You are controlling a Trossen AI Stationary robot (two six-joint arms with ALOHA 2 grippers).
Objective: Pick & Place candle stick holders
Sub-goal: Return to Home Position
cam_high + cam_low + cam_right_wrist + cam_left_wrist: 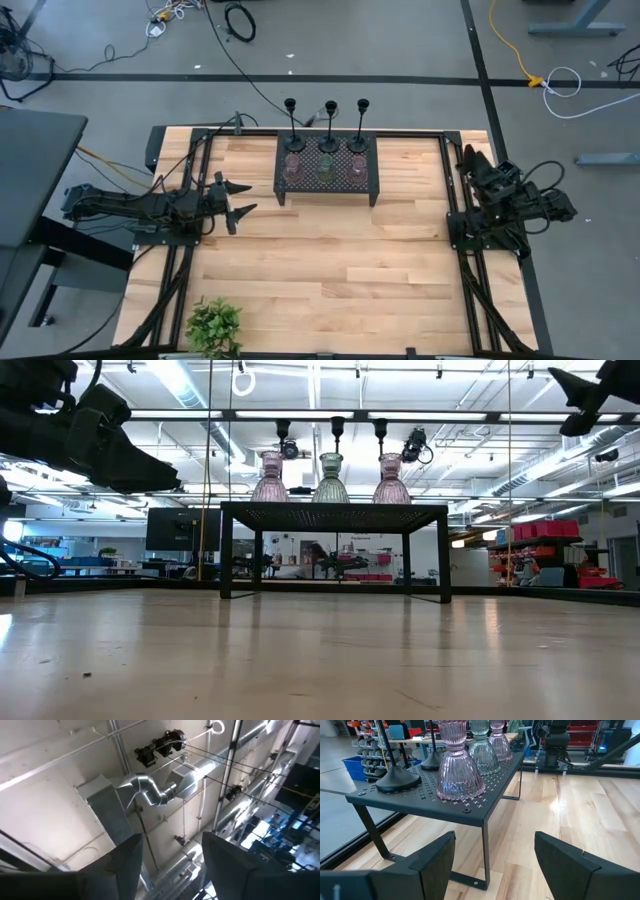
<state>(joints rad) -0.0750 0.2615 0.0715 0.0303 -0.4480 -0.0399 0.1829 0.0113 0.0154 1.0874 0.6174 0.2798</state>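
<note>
Your left gripper (495, 845) faces the shelf (470, 807), jaws spread wide and empty. Your right gripper (172, 840) points at the ceiling (55, 785), jaws parted, holding nothing.

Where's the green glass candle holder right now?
In the high view the green holder stands mid-row on the black shelf, centred between both arms, flanked by two purple holders, with the tall black stems just behind it.
</note>
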